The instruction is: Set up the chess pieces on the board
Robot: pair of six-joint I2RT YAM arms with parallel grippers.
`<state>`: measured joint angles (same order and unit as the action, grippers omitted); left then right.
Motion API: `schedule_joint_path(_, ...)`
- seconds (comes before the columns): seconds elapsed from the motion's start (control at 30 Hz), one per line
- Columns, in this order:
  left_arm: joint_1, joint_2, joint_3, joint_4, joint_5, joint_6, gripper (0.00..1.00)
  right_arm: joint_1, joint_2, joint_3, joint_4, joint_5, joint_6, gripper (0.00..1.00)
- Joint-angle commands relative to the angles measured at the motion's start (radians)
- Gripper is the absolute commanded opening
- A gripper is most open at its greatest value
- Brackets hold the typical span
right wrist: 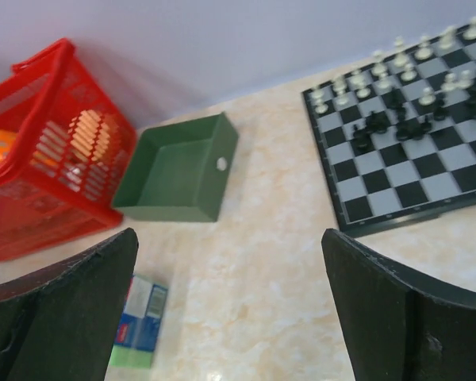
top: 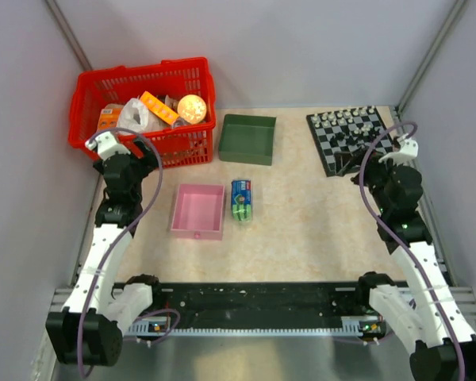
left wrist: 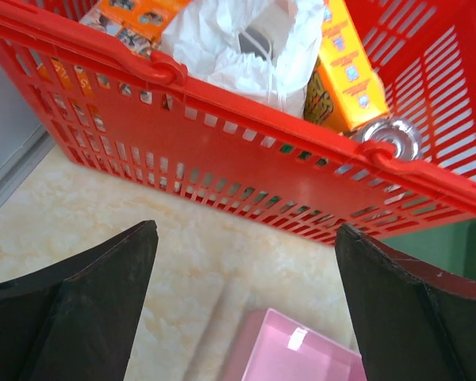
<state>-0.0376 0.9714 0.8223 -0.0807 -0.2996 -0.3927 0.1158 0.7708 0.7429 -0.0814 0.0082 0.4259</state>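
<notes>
Right fingers and left fingers gaped wide, empty, the right pair near the board, apparently poised for its jumbled chess pieces.

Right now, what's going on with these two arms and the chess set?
Nothing is being handled yet. Both pincers are open and empty: the left pincer faces the red basket, and the right pincer hovers near the board, looking across it. The chess pieces are bunched on the board's far half, white toward the far edge and black just in front, with the near rows bare.
</notes>
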Motion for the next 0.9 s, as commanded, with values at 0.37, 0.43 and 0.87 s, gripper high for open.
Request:
schedule_joint_path(0.37,0.005,-0.048,0.015,0.052,0.158,-0.103,0.99,0.062,0.291,0.020,-0.077,-0.338,0.080,0.99)
schedule_joint_path(0.43,0.005,-0.043,0.037,0.030,0.204,-0.087,0.99,0.100,0.309,0.004,-0.061,-0.317,0.094,0.99)
schedule_joint_path(0.87,0.005,-0.094,0.074,-0.034,0.261,-0.057,0.99,0.294,0.626,0.084,0.017,-0.195,0.203,0.66)
